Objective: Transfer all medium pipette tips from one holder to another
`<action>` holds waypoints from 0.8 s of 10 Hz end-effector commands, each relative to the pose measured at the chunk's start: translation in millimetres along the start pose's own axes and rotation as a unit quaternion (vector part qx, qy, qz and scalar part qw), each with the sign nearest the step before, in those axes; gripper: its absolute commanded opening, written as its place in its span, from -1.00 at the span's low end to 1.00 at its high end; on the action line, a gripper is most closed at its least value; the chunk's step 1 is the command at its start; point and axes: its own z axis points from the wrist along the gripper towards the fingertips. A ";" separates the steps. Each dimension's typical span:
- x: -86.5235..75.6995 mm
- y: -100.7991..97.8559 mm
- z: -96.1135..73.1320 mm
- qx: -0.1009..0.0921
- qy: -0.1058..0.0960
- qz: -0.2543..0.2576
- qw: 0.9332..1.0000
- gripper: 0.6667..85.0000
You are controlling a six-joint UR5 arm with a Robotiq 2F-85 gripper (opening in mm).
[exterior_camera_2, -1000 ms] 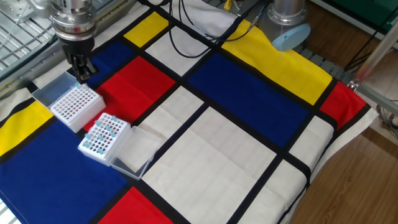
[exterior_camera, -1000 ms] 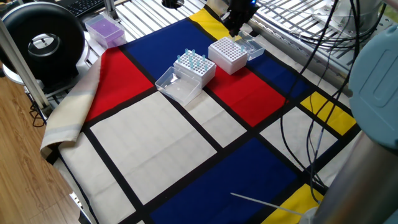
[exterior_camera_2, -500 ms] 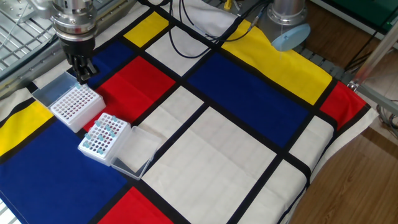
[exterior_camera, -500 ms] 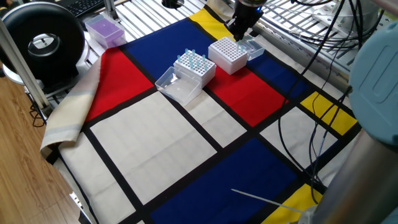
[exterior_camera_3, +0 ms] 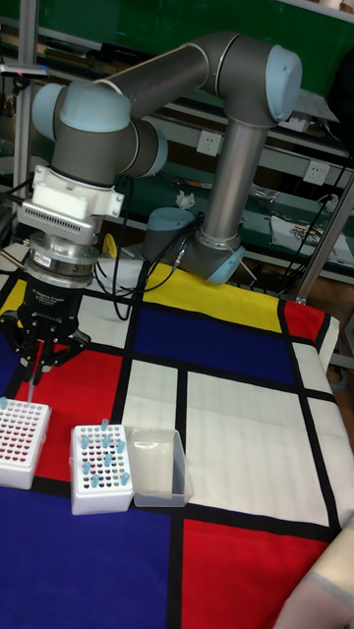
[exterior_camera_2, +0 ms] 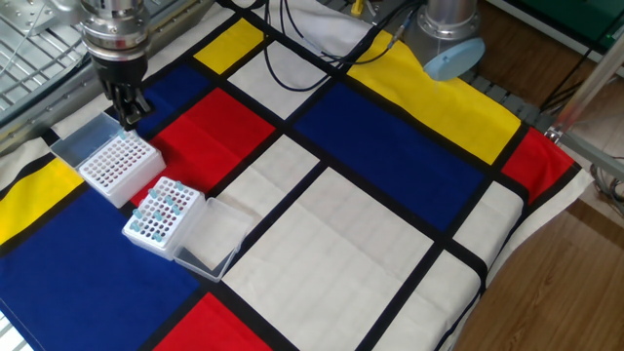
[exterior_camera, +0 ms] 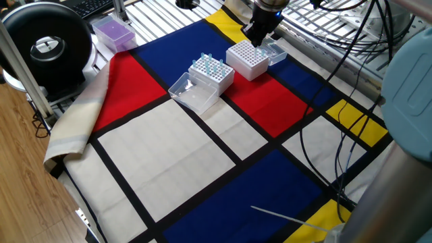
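Medium pipette tips (exterior_camera_3: 105, 454) sit mostly in the white box (exterior_camera_3: 101, 471) with its clear lid (exterior_camera_3: 157, 468) open beside it; one tip stands at the corner of the second white box (exterior_camera_3: 22, 444). Gripper (exterior_camera_3: 34, 376) hangs just above that second box, fingers pinched on a single pale tip. Cables (exterior_camera: 337, 81) cross the checkered cloth (exterior_camera_2: 390, 253); purple box (exterior_camera: 113, 32) sits off the cloth edge.
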 end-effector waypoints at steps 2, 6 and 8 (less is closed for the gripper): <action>0.9 -2.8 0.4 -0.008 -0.005 -0.001 1.000 -0.98; 1.6 -5.1 0.6 -0.010 -0.005 -0.003 1.000 -0.98; 1.2 -4.7 2.1 -0.012 -0.006 -0.004 1.000 -0.98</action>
